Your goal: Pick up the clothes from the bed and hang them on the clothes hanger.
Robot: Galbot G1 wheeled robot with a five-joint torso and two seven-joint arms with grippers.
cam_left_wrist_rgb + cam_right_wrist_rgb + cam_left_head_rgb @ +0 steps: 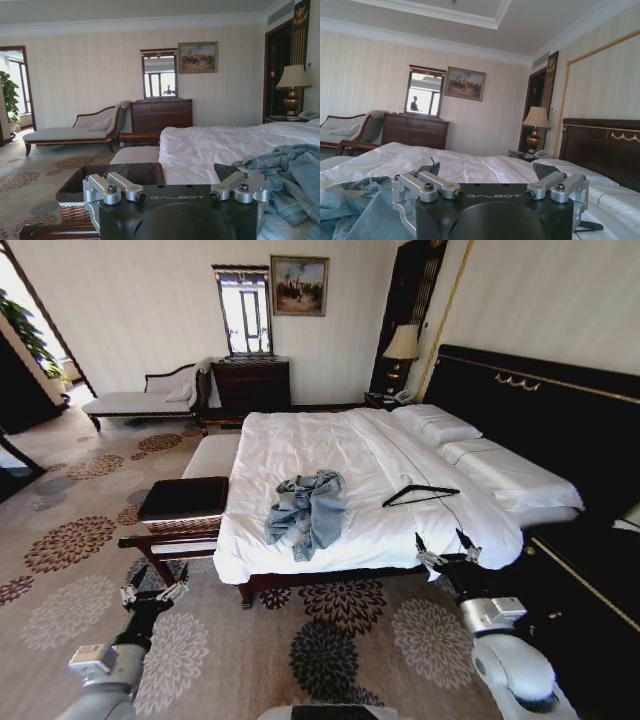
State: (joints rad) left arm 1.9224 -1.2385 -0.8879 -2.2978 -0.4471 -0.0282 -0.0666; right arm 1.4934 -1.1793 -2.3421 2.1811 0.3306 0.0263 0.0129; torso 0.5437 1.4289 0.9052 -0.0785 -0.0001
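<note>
**Jacket crumpled on the bed, both grippers spread and empty**

The denim jacket (306, 510) lies bunched in a heap on the white sheet of the bed (300, 450), near the edge closest to the robot and roughly midway along that side. The black hanger (420, 494) lies flat on the same sheet, apart from the jacket, toward the headboard (540, 410) side. Two white pillows (436, 424) rest against the headboard.

The left gripper (154, 593) hangs over the patterned carpet (70, 540) in front of the bed's near corner, beside a wicker basket (183, 498) with a dark lining. Its fingers are spread wide and hold nothing. In the left wrist view the jacket (287, 180) sits just beyond the gripper (176, 187), not touching it.

The right gripper (446, 550) is at the bed's near edge, just below the hanger, fingers likewise spread wide and empty. In the right wrist view the jacket (350, 205) lies beside the gripper (490, 187) on the sheet.

Farther off stand a padded bench (212, 453) at the foot of the bed, a chaise longue (150, 398), a dark dresser (251, 383) with a mirror (244, 310), a framed painting (299, 285) and a bedside lamp (402, 344).
</note>
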